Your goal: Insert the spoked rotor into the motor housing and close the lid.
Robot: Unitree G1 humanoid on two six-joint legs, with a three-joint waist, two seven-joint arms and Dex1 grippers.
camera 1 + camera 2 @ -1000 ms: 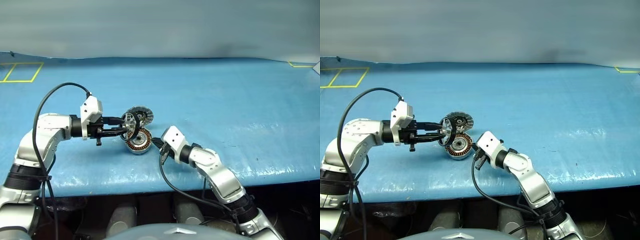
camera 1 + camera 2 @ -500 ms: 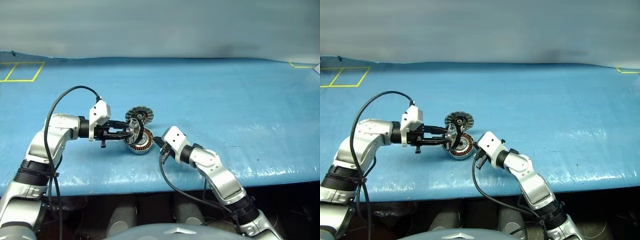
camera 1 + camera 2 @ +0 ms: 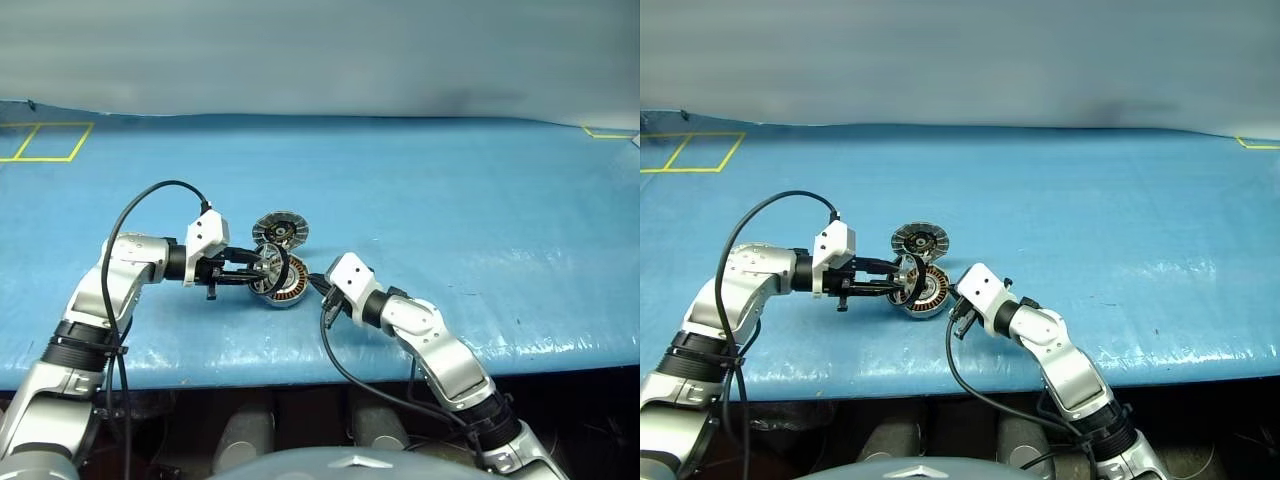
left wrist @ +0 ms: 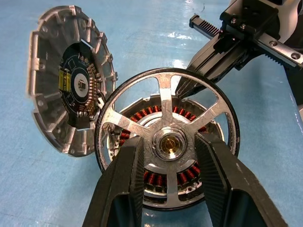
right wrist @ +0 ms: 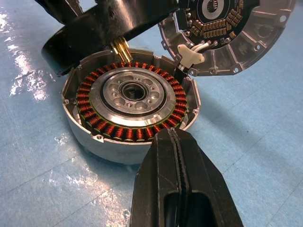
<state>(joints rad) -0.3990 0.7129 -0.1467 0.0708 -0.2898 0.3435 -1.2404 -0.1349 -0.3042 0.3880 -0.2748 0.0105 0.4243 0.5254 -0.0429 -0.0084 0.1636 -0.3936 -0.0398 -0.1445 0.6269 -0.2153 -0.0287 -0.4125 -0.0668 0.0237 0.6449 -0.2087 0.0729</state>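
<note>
My left end effector [image 4: 171, 156] grips the spoked rotor [image 4: 166, 143] by its hub, tilted over the motor housing [image 5: 130, 106] on the table [image 3: 450, 200]. It looks thin, stiff and slick, so the hub seems safest. Lid [image 4: 71, 111] open; right end effector [image 5: 179, 156] closed, empty.

A robotics lab or test workshop, by the look of it; a long worktop [image 3: 450, 200] under a blue plastic sheet; yellow tape squares [image 3: 45, 142] marked at the worktop's far left corner; a plain grey wall [image 3: 320, 50] directly behind the worktop.
</note>
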